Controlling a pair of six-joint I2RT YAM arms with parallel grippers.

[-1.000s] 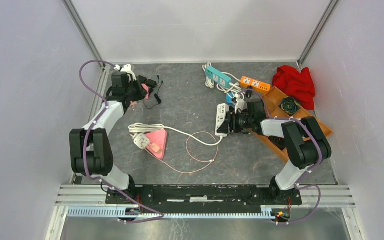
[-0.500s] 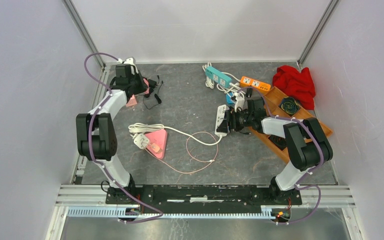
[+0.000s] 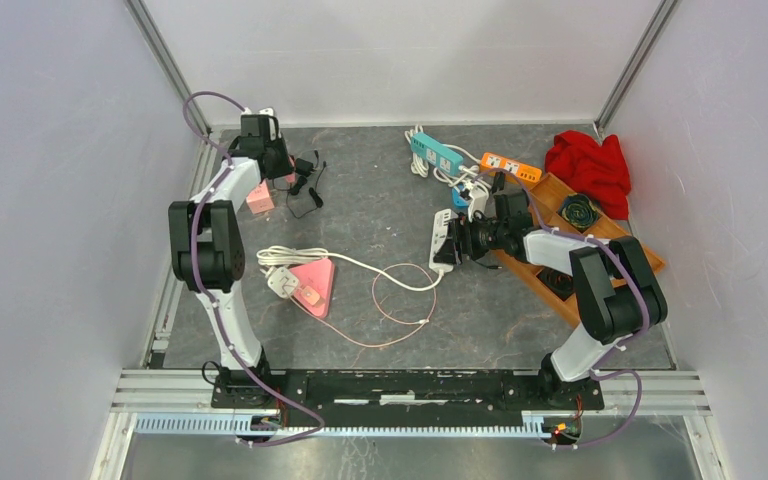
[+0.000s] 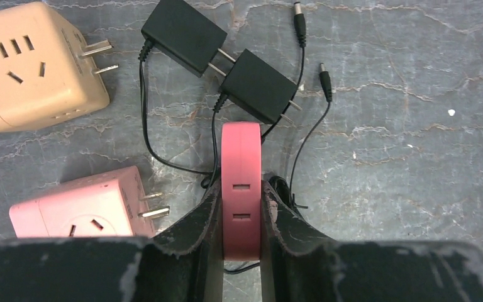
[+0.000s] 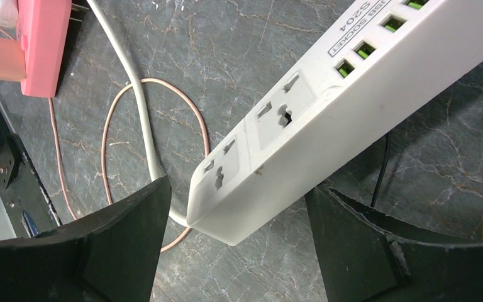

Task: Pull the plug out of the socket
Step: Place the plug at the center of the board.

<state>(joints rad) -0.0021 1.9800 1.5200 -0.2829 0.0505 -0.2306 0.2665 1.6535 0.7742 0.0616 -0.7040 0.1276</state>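
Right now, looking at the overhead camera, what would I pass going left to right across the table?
Pink cube adapter → pink triangular socket → white power strip → orange power strip → red cloth.

Pink slotted plug (image 4: 241,189), pinched edgewise

The left arm (image 3: 200,250) and right arm (image 3: 608,285) are built of white links and black joint housings. A purple cable (image 3: 205,96) is looped along each. The black fingers (image 4: 185,236) are scuffed grey at the edges.
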